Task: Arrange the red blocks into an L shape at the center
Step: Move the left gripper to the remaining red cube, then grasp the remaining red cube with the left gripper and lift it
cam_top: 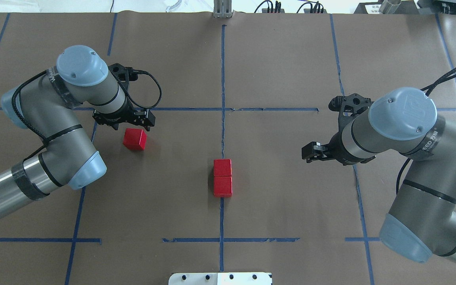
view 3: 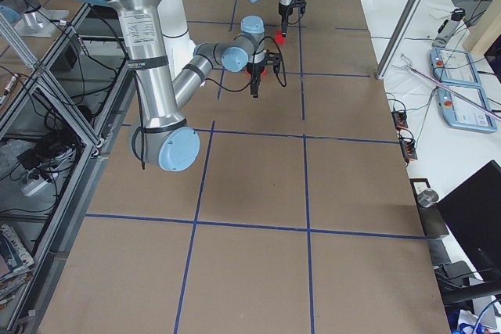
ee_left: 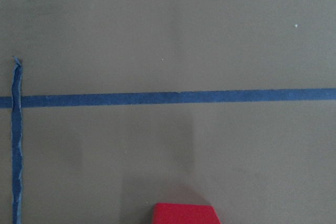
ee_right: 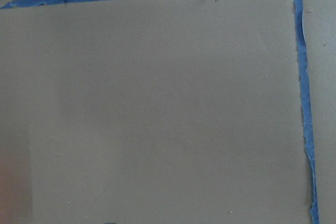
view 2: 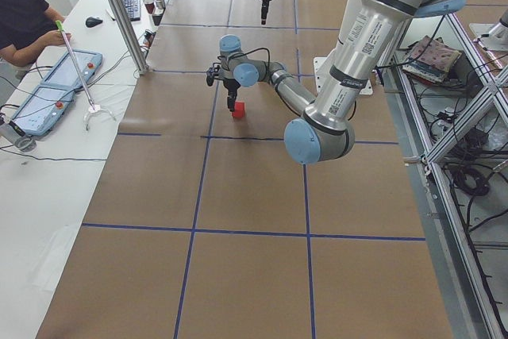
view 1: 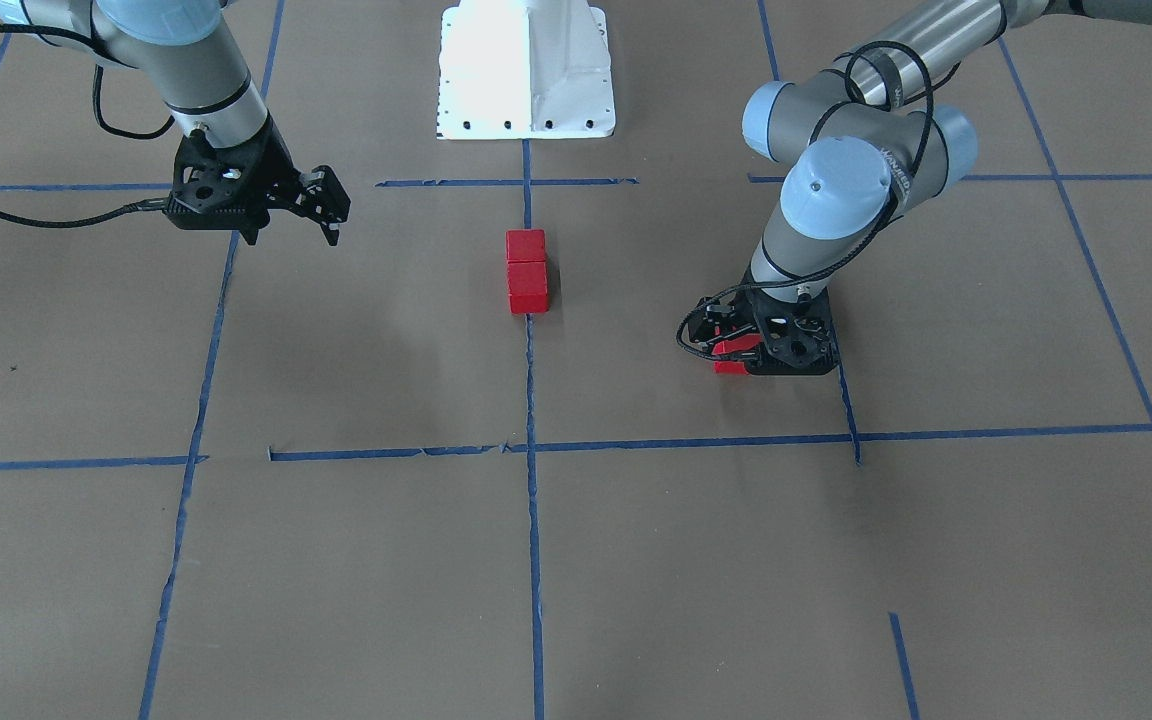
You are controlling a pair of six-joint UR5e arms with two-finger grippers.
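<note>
Two red blocks lie touching in a short row on the long blue tape line at the center. A third red block sits apart on the brown paper, about one grid cell toward my left arm. My left gripper hangs low right over it, fingers spread wider than the block; I cannot tell whether they touch it. In the left wrist view only the block's top shows, at the bottom edge. My right gripper hovers open and holds nothing.
The white robot base stands at the table edge on the centre line. Blue tape grid lines cross the brown paper. A person sits at a side table with tablets, beyond the table's far side.
</note>
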